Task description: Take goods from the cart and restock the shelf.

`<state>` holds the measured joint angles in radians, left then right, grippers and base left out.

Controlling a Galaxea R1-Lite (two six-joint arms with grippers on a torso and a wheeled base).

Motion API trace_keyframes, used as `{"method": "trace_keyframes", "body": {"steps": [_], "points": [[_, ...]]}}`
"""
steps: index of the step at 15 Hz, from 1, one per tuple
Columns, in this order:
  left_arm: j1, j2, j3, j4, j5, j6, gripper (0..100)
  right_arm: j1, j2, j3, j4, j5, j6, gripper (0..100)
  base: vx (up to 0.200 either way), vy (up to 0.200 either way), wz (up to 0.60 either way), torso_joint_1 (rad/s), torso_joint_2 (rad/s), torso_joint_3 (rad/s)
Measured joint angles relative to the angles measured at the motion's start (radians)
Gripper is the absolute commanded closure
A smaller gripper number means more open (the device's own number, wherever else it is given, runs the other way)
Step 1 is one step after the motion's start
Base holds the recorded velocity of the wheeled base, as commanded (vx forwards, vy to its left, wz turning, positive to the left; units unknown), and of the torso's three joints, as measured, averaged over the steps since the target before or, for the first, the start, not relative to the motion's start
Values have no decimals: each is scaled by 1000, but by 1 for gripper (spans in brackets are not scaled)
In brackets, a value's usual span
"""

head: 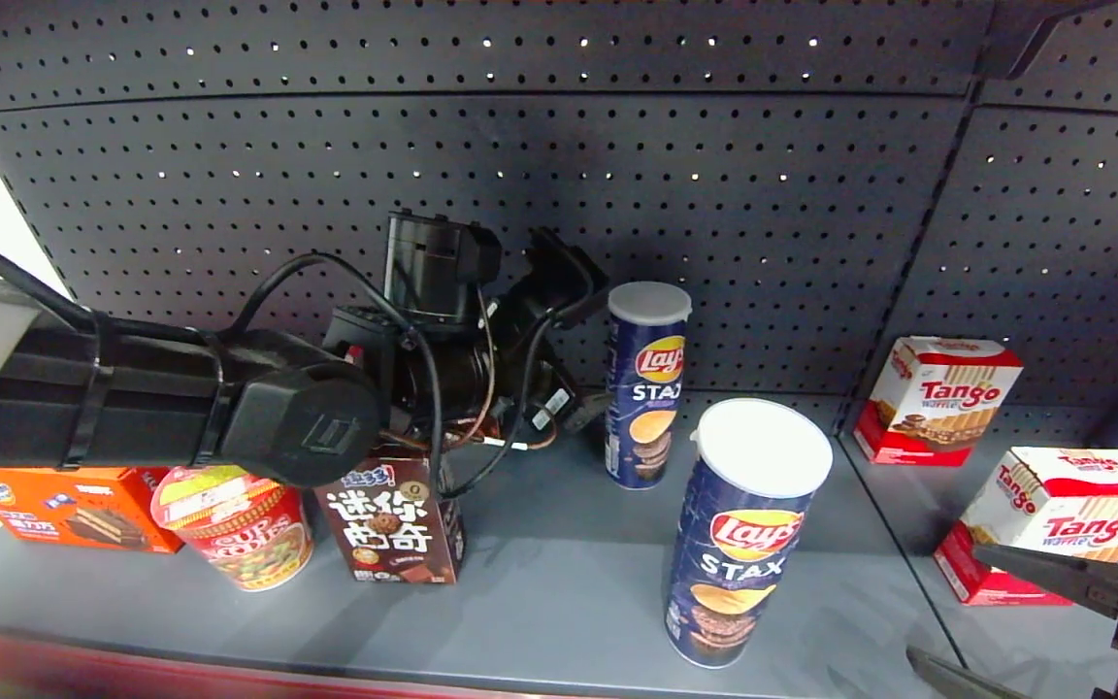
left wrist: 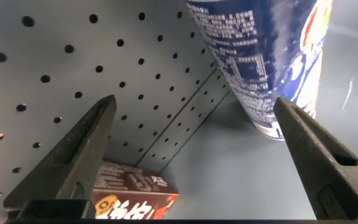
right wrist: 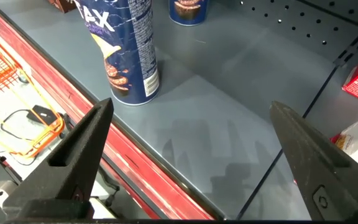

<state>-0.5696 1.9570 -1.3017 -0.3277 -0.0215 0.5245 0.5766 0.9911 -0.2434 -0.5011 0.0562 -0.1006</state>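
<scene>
Left gripper [left wrist: 194,104] and right gripper [right wrist: 191,107] gape empty; we reckon the light, slick, tippy rear can [head: 647,383] wants a mid-body pinch.

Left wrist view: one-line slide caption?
Open left end effector faces pegboard back, blue chip can and brown snack box ahead.

Two cans [head: 647,383] [head: 749,529], four boxes [head: 54,505] [head: 394,529] [head: 937,398] [head: 1064,515], one cup [head: 239,529]
</scene>
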Motion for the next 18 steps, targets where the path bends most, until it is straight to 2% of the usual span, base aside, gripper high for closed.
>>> {"method": "trace_keyframes", "body": {"steps": [4, 9, 18], "points": [[-13, 34, -41, 1, 41, -23, 0, -1, -8, 6, 1, -1, 0, 0, 0, 0, 0, 0, 0, 0], [-16, 53, -53, 1, 47, -31, 0, -2, -13, 8, 2, 0, 0, 0, 0, 0, 0, 0, 0, 0], [-18, -69, 19, 3, 46, -36, 0, 3, -8, 18, 3, 1, 0, 0, 0, 0, 0, 0, 0, 0]]}}
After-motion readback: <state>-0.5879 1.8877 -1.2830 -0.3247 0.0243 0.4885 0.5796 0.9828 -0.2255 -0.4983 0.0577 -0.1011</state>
